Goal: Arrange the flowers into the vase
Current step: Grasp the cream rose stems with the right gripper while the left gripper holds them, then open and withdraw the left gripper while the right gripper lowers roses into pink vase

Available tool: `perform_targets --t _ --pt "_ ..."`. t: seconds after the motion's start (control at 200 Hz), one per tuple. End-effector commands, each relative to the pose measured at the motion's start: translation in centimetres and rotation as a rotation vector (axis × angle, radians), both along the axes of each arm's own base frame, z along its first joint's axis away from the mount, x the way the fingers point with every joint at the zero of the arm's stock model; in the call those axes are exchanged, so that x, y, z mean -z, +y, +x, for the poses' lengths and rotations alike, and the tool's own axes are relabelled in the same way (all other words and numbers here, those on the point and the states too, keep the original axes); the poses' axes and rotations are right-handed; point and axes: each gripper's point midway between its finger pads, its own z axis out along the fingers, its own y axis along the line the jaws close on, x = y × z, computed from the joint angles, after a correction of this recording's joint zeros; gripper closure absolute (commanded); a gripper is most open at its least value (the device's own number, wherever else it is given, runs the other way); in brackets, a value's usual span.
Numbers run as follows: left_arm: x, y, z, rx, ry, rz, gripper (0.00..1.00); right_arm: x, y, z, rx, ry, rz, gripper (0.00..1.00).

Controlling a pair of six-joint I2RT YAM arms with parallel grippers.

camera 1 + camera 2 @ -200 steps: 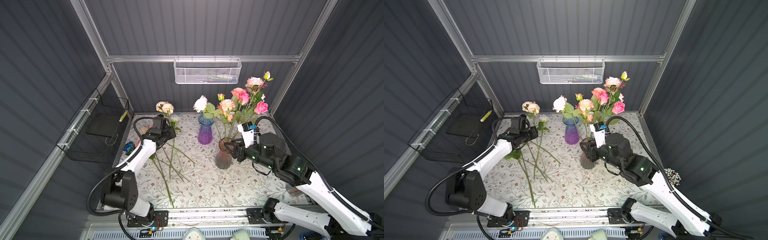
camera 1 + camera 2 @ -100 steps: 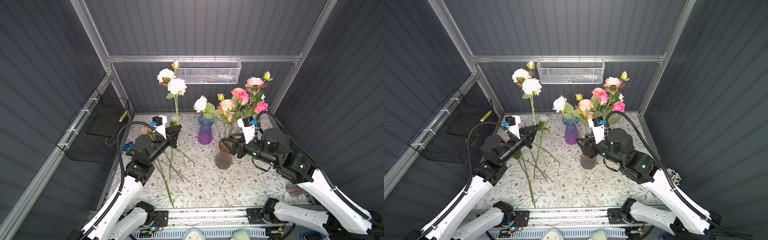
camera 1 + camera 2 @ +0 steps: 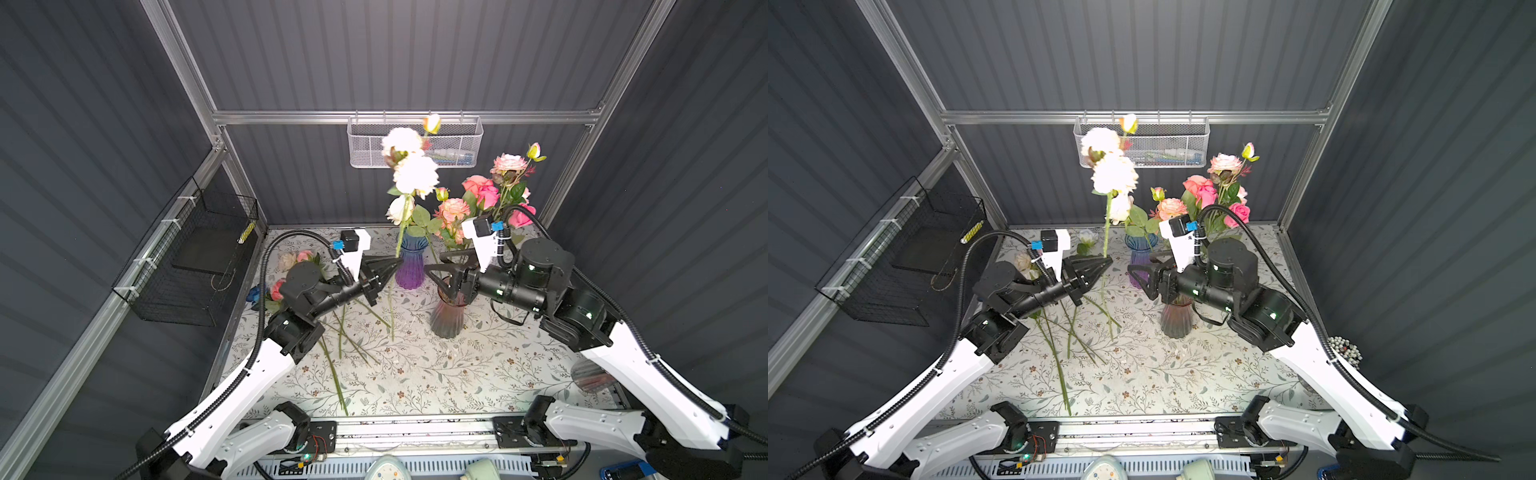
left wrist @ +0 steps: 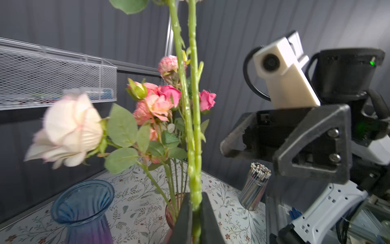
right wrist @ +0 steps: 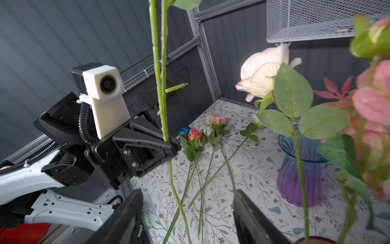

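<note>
The cream roses (image 3: pixel 415 176) stand upright on a long stem pinched tight in the left gripper (image 3: pixel 397 262), just beside the blue-purple vase (image 3: pixel 410 270). Other flowers (image 3: pixel 340 328) lie on the table (image 3: pixel 415 374). The right gripper (image 3: pixel 434 266), jaws spread and empty, hangs near the pink vase (image 3: pixel 446 318).

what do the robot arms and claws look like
Both arms: white shells on long links, black joints with green lights, a black ribbed cable hose along each. The left claw and right claw are black and triangular, each carrying a white camera block.
</note>
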Motion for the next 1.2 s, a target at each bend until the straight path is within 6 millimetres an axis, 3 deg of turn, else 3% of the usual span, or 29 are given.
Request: perform_targets --t 0.0,0.16,0.29,0.475,0.51,0.56,0.61,0.71,0.77,0.895,1.035,1.06,1.08,1.196 --pt "-1.2 -1.4 -1.1 0.041 -0.074 0.004 1.00 -2.5 1.5 -0.2 -0.057 -0.018 0.092 0.31" --pt "-1.3 -2.4 -1.7 0.063 -0.082 0.001 1.00 -2.1 1.8 1.6 0.012 0.024 0.099 0.40" --pt "-1.3 -2.3 -1.7 0.058 -0.087 0.002 1.00 -2.3 1.9 1.5 0.001 0.021 0.132 0.71" --pt "-0.7 -2.5 -1.3 0.047 -0.061 0.005 1.00 -2.4 1.8 1.5 0.009 0.014 0.143 0.91" --pt "-0.7 -2.4 -1.0 0.033 -0.055 0.002 0.96 -2.4 1.8 1.5 0.008 0.010 0.142 0.94" --pt "-0.6 -2.4 -0.8 0.019 -0.048 0.000 0.92 -2.3 1.8 1.7 0.016 0.010 0.140 0.95" --pt "-0.4 -2.2 -0.4 -0.004 -0.037 0.002 0.75 -2.3 1.7 1.8 0.023 0.004 0.136 0.96" --pt "0.1 -1.7 0.0 -0.047 -0.037 0.023 0.61 -2.3 1.0 2.4 0.078 -0.012 0.123 0.98" --pt "0.2 -0.8 0.8 -0.118 -0.027 0.019 0.44 -2.5 0.6 2.6 0.099 -0.032 0.110 0.98" --pt "0.2 1.0 0.8 -0.197 -0.041 0.020 0.25 -4.1 -0.8 2.4 0.145 -0.092 0.080 0.96" --pt "0.9 2.9 0.5 -0.271 -0.046 0.074 0.22 -6.6 -3.4 1.8 0.214 -0.171 0.022 0.95" --pt "1.0 3.2 0.4 -0.281 -0.044 0.082 0.22 -6.2 -3.8 1.9 0.227 -0.167 -0.008 0.95" --pt "1.2 3.4 0.4 -0.291 -0.044 0.089 0.21 -7.3 -5.0 1.1 0.244 -0.191 0.005 0.95" --pt "1.6 4.4 0.2 -0.324 -0.044 0.096 0.20 -8.5 -7.6 1.0 0.342 -0.248 -0.038 0.94"
